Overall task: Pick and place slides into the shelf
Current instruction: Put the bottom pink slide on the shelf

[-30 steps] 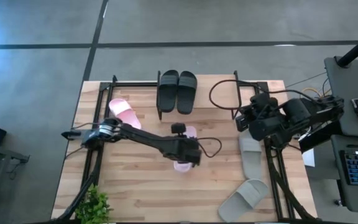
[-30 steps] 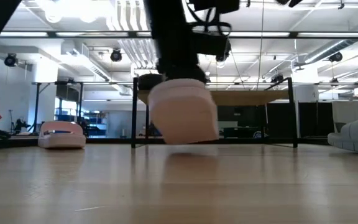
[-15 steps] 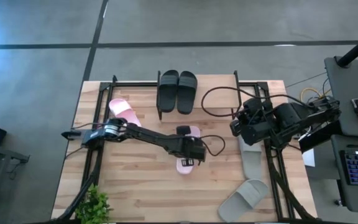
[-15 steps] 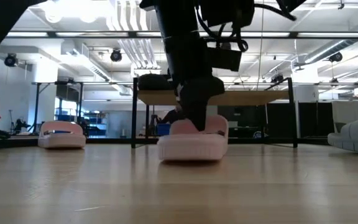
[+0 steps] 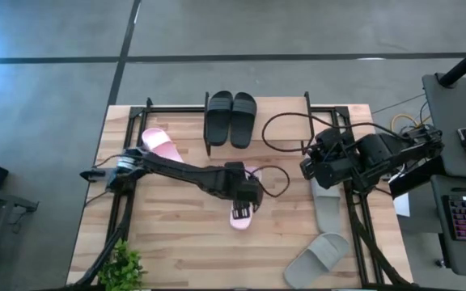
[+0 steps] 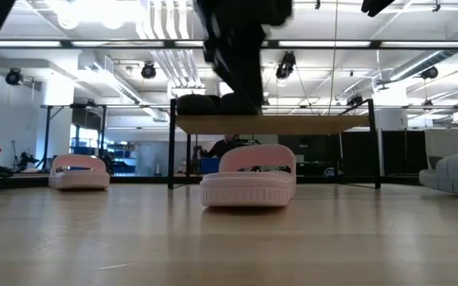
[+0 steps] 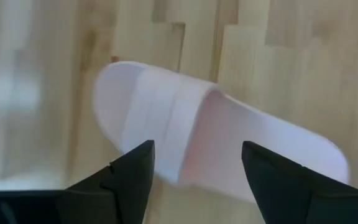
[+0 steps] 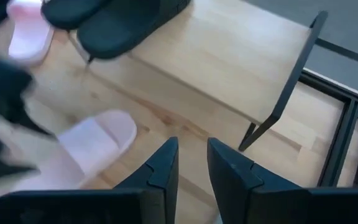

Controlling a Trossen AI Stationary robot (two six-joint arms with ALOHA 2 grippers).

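Observation:
A pale pink slide (image 5: pixel 239 221) lies flat on its sole on the table's middle, in front of the shelf (image 6: pixel 293 125); it shows in the low view (image 6: pixel 249 184) and in the left wrist view (image 7: pixel 216 143). My left gripper (image 5: pixel 241 212) hangs open just above it (image 7: pixel 197 180), one finger over each side, clear of it. Two black slides (image 5: pixel 231 118) rest on the shelf's top board (image 8: pixel 229 56). My right gripper (image 8: pixel 191 171) hovers at the right of the shelf (image 5: pixel 310 166), slightly open, with nothing between its fingers.
A second pink slide (image 5: pixel 158 145) lies at the far left (image 6: pixel 78 172). Two grey slides (image 5: pixel 326 208) (image 5: pixel 318 259) lie along the right edge. A small green plant (image 5: pixel 124 267) stands at the near left corner. Dark frame rails (image 5: pixel 124 202) run along the table's sides.
My left gripper has brought the pink slide down from the air, set it flat on the table in front of the shelf, opened, let go and risen a little. My right gripper has hardly moved.

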